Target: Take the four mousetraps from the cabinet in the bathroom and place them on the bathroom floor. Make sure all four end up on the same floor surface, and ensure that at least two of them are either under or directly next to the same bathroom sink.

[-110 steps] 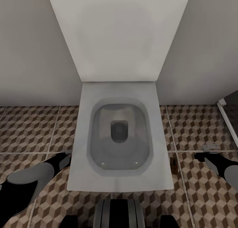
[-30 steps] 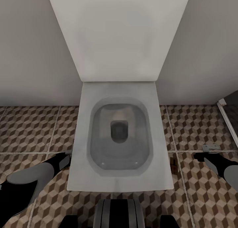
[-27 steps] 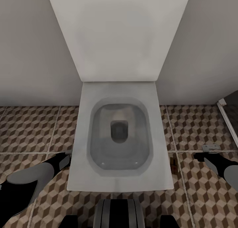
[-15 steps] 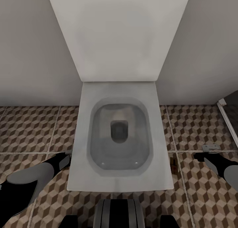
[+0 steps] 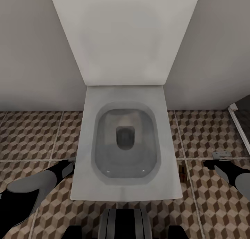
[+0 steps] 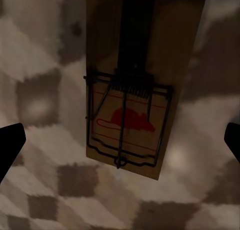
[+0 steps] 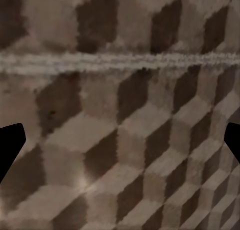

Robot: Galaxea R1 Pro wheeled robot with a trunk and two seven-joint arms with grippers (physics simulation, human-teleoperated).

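- A mousetrap (image 6: 127,84) is lying flat on the bathroom floor (image 6: 40,59), centre of the left wrist frame.
- The left gripper (image 6: 120,145) is hovering spread wide above it, empty.
- The right gripper (image 7: 120,145) is spread too, facing bare tiles.
- The board is probably light, stiff and thin: pinching its long wooden edges, clear of the sprung wire, seems safest.

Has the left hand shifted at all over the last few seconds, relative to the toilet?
No. The left hand sits at the same spot beside the toilet bowl's front left edge as in the earlier head views.

Cube-pattern bathroom floor (image 5: 31,135): toilet (image 5: 126,183), 2 mousetraps (image 6: 132,89) (image 5: 182,173) lying flat.
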